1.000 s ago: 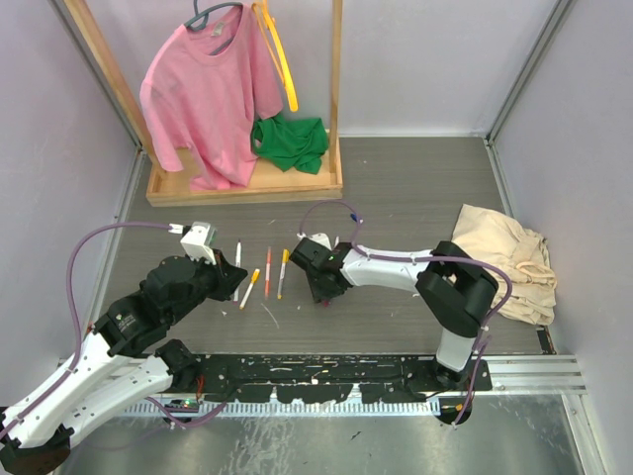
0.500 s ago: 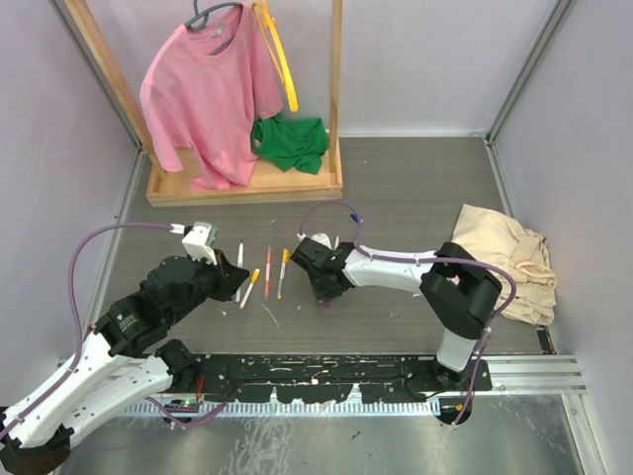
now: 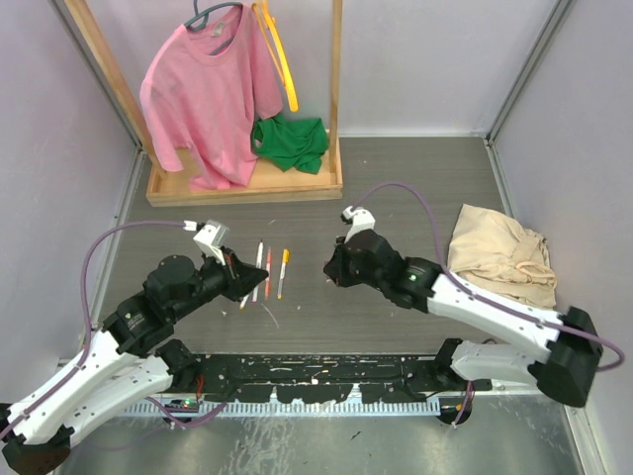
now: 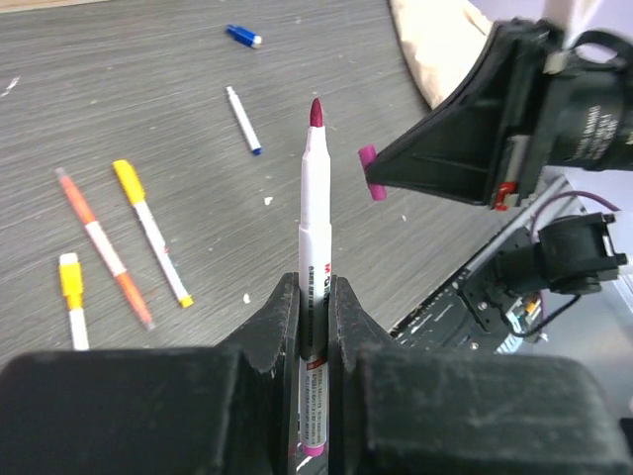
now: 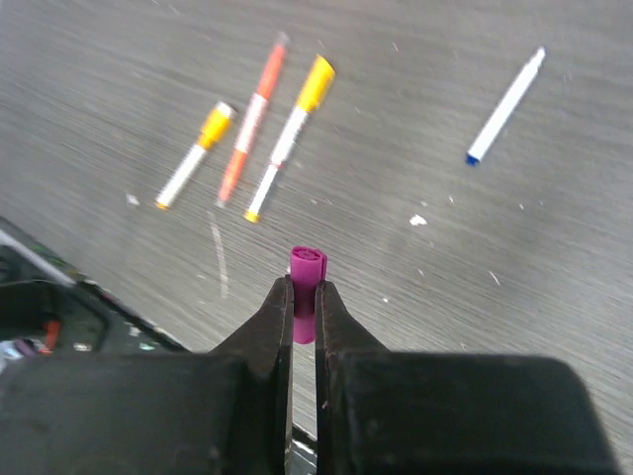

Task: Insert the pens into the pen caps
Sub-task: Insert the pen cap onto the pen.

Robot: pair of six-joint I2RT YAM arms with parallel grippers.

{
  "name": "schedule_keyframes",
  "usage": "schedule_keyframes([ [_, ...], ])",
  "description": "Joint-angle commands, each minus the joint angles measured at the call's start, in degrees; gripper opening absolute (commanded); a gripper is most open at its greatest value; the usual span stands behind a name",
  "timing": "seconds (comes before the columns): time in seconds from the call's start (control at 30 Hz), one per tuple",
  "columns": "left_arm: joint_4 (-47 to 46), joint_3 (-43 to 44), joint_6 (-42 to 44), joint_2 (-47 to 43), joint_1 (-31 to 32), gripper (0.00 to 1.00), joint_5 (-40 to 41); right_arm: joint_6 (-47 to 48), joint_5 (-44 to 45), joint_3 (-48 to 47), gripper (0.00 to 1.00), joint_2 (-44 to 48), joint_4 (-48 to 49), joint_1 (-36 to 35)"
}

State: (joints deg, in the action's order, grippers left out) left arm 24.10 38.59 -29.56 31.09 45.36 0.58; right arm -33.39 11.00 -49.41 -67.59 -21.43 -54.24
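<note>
Top view high behind both arm bases, looking down on the whole worktop (image 3: 415, 188), wrist views close behind the left gripper (image 4: 315, 287) and right gripper (image 5: 304, 287), angled down, all sharing the loose pens (image 3: 267, 269).

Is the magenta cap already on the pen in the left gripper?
No, the pen has a bare magenta tip, and the magenta cap sits apart in the right gripper.

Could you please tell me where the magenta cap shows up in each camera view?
Top external: too small to make out; it would be at the tip of the right gripper.
Left wrist: magenta cap right of centre, beside the tip of the magenta pen.
Right wrist: centre, pinched between the fingers.
Shared landmark: the orange pen.
</note>
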Motion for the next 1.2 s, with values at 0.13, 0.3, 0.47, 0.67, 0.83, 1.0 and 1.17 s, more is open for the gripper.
schedule_keyframes([
  [0.13,-16.24,-0.72,-0.8,5.54,-0.18,0.0,-11.21,-6.26,2.7,8.45,0.0,17.57,24.96,0.08],
  [0.3,-25.3,-1.92,-1.19,7.98,-0.18,0.0,-19.04,-8.35,2.44,12.11,0.0,20.63,39.17,0.1],
  [0.47,-30.27,-1.06,-1.64,10.6,-0.17,0.0,-23.86,-8.27,2.01,12.16,0.0,19.54,48.75,0.11],
  [0.67,-31.08,-0.03,-1.55,11.92,-0.17,0.0,-24.96,-8.1,-0.76,9.99,0.0,17.03,52.2,0.09],
  [0.83,-31.3,0.0,-1.64,11.98,-0.13,0.0,-24.95,-8.0,-2.09,7.93,0.0,15.39,51.55,0.08],
  [1.0,-31.07,-0.09,-1.7,11.96,-0.15,0.0,-25.19,-8.22,-2.37,7.51,0.0,14.52,51.87,0.1],
  [1.17,-31.04,-0.27,-1.65,11.97,-0.15,0.0,-25.23,-8.17,-3.18,6.52,0.0,13.64,52.11,0.15],
])
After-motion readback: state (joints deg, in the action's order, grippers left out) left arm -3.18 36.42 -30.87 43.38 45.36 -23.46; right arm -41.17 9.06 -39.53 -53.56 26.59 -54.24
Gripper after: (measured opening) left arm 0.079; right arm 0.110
